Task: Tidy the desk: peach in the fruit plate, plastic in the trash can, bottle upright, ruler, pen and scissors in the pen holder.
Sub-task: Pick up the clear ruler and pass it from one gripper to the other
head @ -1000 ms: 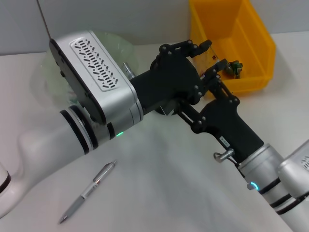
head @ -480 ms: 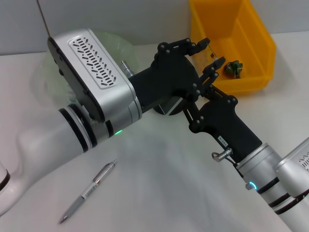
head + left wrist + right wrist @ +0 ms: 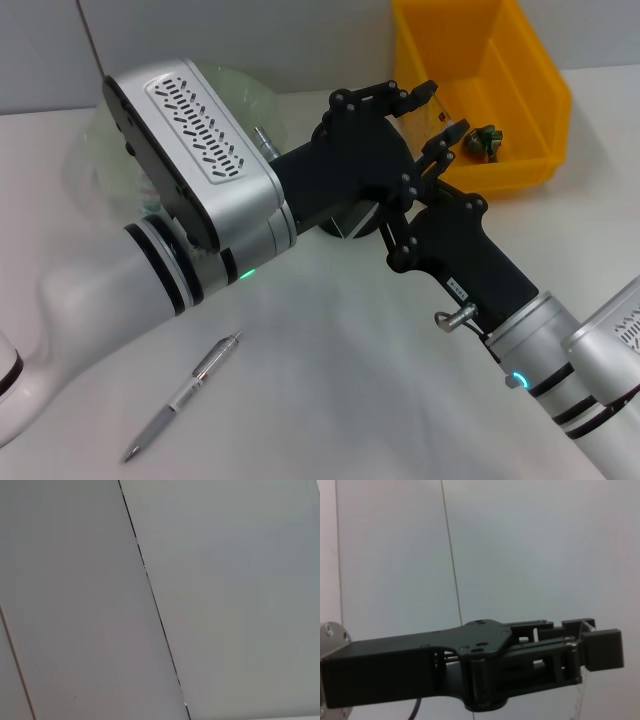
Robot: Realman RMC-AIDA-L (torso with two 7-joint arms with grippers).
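Clear ruler between both grippers

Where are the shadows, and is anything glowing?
Head view: a soft shadow lies on the table under the arms; a green light glows on the left arm, a blue light on the right arm. Left wrist view: only flat grey wall with a dark seam.

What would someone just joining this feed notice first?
Both arms crowd the middle of the head view: the left tool and the right tool meet side by side in front of the yellow bin at the back right, with a clear ruler apparently between them. The left arm's big silver housing blocks much of the clear fruit plate behind it. Near the front left, a pen lies alone on the white desk.
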